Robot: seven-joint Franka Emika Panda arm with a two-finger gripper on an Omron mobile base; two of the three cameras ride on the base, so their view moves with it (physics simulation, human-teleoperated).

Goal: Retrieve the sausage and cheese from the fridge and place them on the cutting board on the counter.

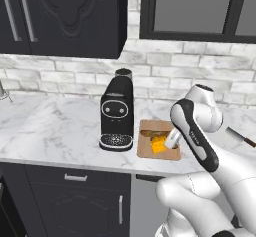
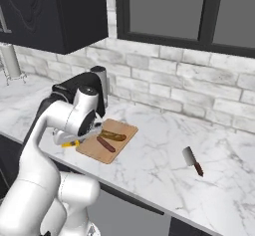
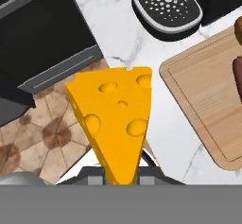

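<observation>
My gripper (image 3: 118, 171) is shut on the cheese (image 3: 116, 119), a yellow-orange wedge with holes. It hangs over the counter's (image 2: 149, 165) front edge, just left of the cutting board (image 2: 94, 149). In the left base view the cheese (image 1: 158, 144) shows beside the gripper (image 1: 167, 142) in front of the cutting board (image 1: 150, 151). The sausage (image 2: 105, 144), thin and reddish-brown, lies on the board. It also shows at the right edge of the hand view as the sausage (image 3: 237, 76) on the cutting board (image 3: 208, 100). The fridge is out of view.
A black coffee machine (image 1: 117, 111) stands just left of the board, its drip tray (image 3: 165, 3) close to the cheese. A second, olive-brown item (image 2: 113, 136) lies on the board. A knife (image 2: 193, 161) lies on the counter to the right. Black cabinets (image 1: 75, 201) sit below.
</observation>
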